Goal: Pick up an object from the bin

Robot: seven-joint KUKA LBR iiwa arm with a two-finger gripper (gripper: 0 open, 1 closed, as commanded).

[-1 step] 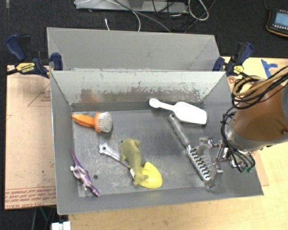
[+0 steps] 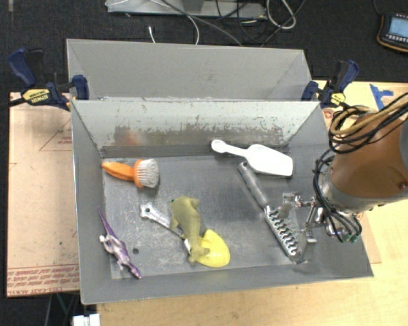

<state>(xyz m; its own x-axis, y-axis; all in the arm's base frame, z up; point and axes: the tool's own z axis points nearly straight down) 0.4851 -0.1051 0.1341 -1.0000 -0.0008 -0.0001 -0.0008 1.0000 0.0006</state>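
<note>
An orange-handled brush [image 2: 132, 171] with pale bristles lies left of centre, bristles toward the right. A white plastic scoop [image 2: 258, 158] lies right of centre, its handle pointing left. Below the middle a limp yellow rubbery thing [image 2: 200, 240] stretches downward, dull at its upper end and brighter at its lower end. A small silver wrench [image 2: 156, 217] touches its left side. A purple toy lizard [image 2: 117, 246] lies slantwise at lower left, well apart from the brush. Along the top edge, cables [image 2: 258, 2] trail over dark carpet [image 2: 27, 19], and a handheld device with a lit screen [image 2: 399, 29] sits at upper right.
</note>
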